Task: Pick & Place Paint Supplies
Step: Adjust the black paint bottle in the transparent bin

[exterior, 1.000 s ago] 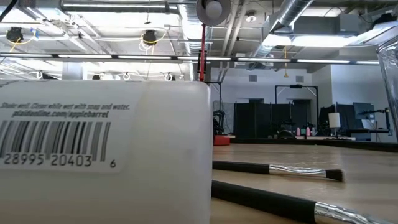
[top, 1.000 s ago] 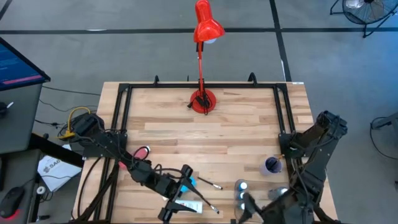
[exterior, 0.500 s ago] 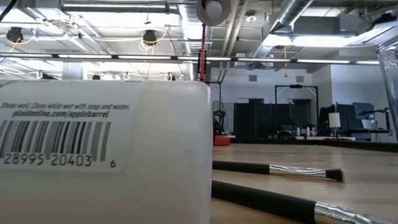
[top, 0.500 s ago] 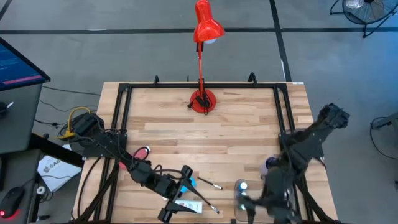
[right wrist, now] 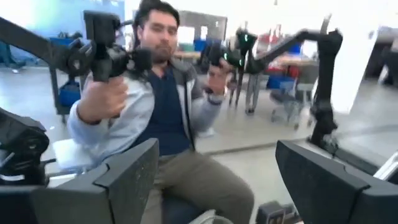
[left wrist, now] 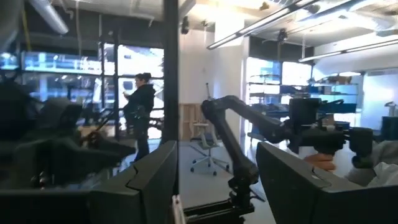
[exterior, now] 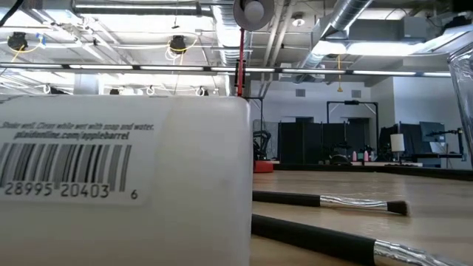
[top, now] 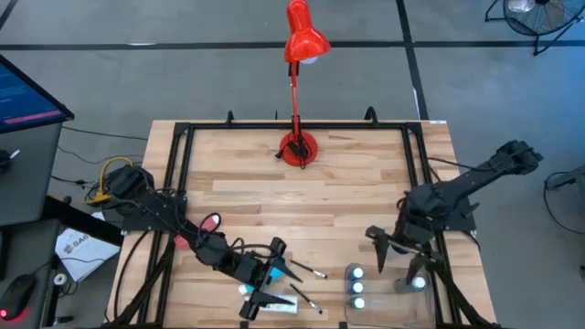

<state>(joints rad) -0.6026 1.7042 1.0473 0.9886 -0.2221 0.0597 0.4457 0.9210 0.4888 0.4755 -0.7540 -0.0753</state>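
The paint supplies lie in a small cluster near the front edge of the wooden surface, on the side opposite the red desk lamp, whose base stands at the middle of the back edge. A thin dark paintbrush lies flat with its long axis running across the surface, roughly parallel to the front edge; a second paintbrush lies just in front of it, slanted. A white tube lies on its side beside that second brush, long axis also across the surface. In the low view the tube's barcoded face fills the near left, and the two brushes run off to the right with their metal ferrules toward that side.

The surface is pale butcher-block wood inside a black frame. Beyond it is an open workshop with ceiling pipes and strip lights; a seated person in a grey jacket holds control handles.

The left tool hovers directly over the tube and brushes, fingers spread, holding nothing. The right tool stands well to the right of the brushes, fingers wide apart, beside three white-capped bottles.
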